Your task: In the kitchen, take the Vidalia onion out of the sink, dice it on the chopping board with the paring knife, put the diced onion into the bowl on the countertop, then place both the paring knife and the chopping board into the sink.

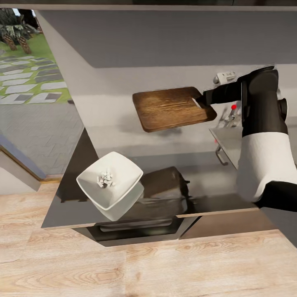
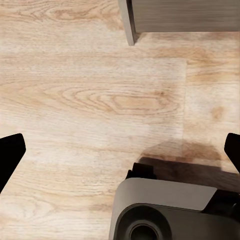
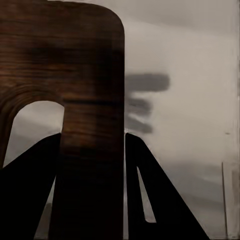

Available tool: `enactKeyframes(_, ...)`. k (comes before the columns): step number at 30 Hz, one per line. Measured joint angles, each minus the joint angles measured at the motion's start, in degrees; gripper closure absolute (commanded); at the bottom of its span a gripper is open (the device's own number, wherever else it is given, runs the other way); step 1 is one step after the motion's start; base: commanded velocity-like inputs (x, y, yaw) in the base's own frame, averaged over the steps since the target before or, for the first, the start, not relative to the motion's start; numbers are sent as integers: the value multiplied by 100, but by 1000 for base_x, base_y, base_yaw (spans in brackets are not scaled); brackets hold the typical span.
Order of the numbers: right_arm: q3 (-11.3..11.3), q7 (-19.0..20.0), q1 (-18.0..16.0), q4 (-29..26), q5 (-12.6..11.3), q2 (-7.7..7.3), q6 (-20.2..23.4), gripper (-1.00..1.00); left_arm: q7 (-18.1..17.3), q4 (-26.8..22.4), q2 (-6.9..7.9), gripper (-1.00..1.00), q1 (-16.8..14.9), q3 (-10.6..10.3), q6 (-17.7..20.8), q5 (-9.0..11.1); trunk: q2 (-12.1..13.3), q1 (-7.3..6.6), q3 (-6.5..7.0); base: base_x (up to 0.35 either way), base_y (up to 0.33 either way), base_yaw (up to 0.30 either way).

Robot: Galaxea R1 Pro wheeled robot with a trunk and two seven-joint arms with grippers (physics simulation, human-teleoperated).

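From the head camera, the grey reflective tabletop (image 1: pixel 198 181) carries the white bowl (image 1: pixel 110 179) with pale diced onion (image 1: pixel 105 178) inside; pale wood floor (image 1: pixel 148 268) lies in front. The right gripper (image 1: pixel 203 100) holds the chopping board (image 1: pixel 171 108) in the air, beside the sink (image 1: pixel 229 142). The left wrist camera shows the left gripper (image 2: pixel 120 150) spread wide over the floor. The right wrist camera shows the fingers (image 3: pixel 150 200) clamped on the board.
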Motion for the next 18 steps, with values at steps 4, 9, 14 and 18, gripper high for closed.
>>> enactKeyframes(4, 0, 4, 2, 253, -31, -157, 6, 100, 0, 0, 0, -100, 0, -1, 0, 0, 0, 0, 0, 0, 0, 0)
enactKeyframes(9, 1, 9, 2, 563, -38, -312, -89, 100, -5, 0, 0, -100, 0, 0, 0, 0, 0, 0, 0, 0, 0, 0)
enactKeyframes(14, -3, 12, 2, 652, -59, -345, -175, 100, -4, 4, -15, -100, 0, -1, 0, 0, 0, 0, 0, 0, 0, 0)
enactKeyframes(18, 2, 13, 2, 677, -66, -334, -179, 100, -4, 7, -27, -100, 0, -8, -3, -3, 0, 0, 0, 0, 0, 0)
